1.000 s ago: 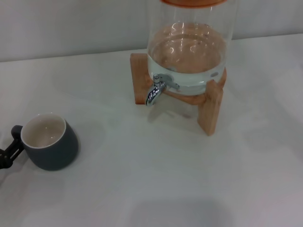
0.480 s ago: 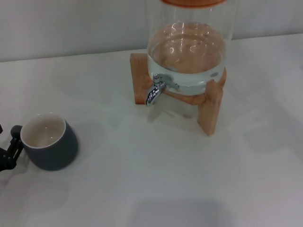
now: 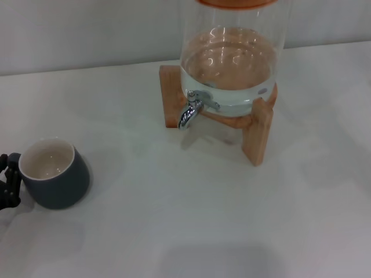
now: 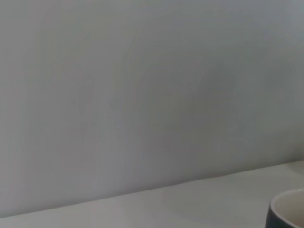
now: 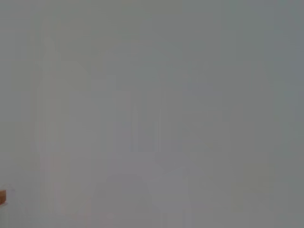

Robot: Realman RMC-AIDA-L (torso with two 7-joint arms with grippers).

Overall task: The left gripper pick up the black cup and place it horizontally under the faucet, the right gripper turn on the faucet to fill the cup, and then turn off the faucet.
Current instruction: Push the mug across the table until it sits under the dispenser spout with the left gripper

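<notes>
One left gripper [image 3: 8, 179], jaws gripping the black cup [image 3: 53, 172], has shifted it leftward.

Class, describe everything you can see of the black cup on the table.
The black cup is a squat, rounded mug, dark charcoal outside and cream-white inside, apparently glazed ceramic. It looks empty and stands upright. It sits near the white table's left edge, well clear of the faucet. The left gripper is at its handle side, hiding the handle.

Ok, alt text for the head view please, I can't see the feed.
The left gripper is at the handle of the black cup, at the table's left edge. The faucet on the glass dispenser stands far off, nothing under it.
</notes>
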